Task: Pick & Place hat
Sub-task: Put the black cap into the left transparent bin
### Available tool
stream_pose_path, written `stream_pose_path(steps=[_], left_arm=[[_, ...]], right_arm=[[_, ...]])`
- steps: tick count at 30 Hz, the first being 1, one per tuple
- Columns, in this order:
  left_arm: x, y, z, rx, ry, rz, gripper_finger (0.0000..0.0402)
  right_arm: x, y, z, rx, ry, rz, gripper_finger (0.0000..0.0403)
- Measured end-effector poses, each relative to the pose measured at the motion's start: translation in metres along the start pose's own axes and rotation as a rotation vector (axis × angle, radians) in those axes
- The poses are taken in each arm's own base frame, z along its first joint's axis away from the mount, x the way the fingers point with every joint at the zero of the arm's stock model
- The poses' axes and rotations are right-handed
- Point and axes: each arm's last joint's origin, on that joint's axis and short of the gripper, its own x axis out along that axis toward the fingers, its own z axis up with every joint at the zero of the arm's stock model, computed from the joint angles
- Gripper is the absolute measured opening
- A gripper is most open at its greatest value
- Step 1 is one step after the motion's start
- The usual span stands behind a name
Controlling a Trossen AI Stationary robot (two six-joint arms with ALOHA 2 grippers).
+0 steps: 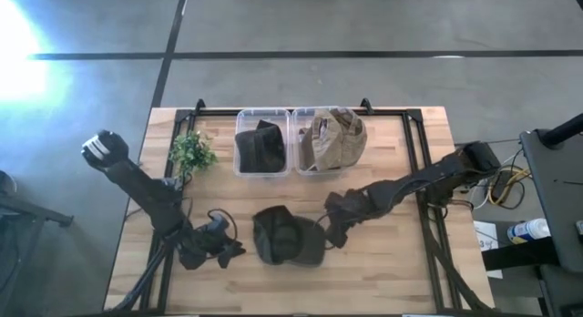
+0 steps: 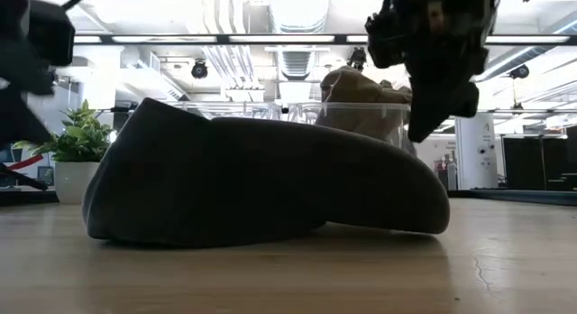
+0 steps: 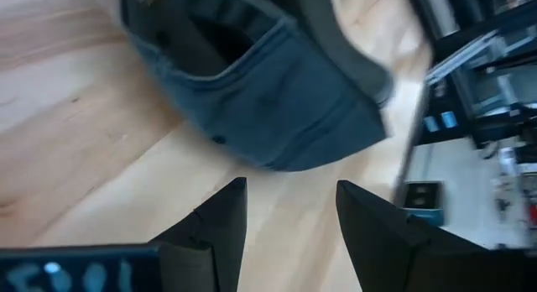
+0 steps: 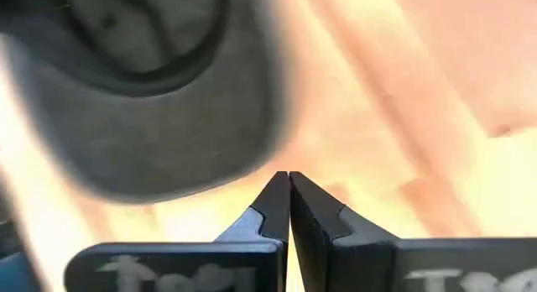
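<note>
The dark hat (image 1: 288,237) lies on the wooden surface (image 1: 392,262), near the front edge and roughly in the middle, opening up in the overhead view. Down low it fills the picture, a broad dark mound (image 2: 261,183) resting flat on the boards.

The right tool (image 1: 332,233) hangs just beside the hat's brim on its right side; from its own wrist camera the two fingers (image 4: 289,204) are pressed tight together with nothing between them, the brim (image 4: 159,132) just ahead. In the low view that tool (image 2: 433,115) sits above the surface, apart from the hat.

The left tool (image 1: 228,249) is just to the hat's left, well above the surface. Its fingers (image 3: 222,216) stand spread with a clear gap, holding nothing, the hat's crown (image 3: 277,107) ahead of them.

Farther back, two clear bins stand side by side: the left bin (image 1: 262,142) holds a dark hat, the right bin (image 1: 319,139) a tan one (image 1: 335,137). A small potted plant (image 1: 191,153) stands left of the bins.
</note>
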Motion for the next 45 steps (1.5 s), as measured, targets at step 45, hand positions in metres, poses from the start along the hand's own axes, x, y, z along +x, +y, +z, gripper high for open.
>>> stream_pose_path(steps=[45], left_arm=[[-0.011,-0.02,0.041,0.053,-0.307,-0.084,0.0177]], right_arm=[[0.08,0.053,0.067,-0.209,0.036,0.271,0.0009]])
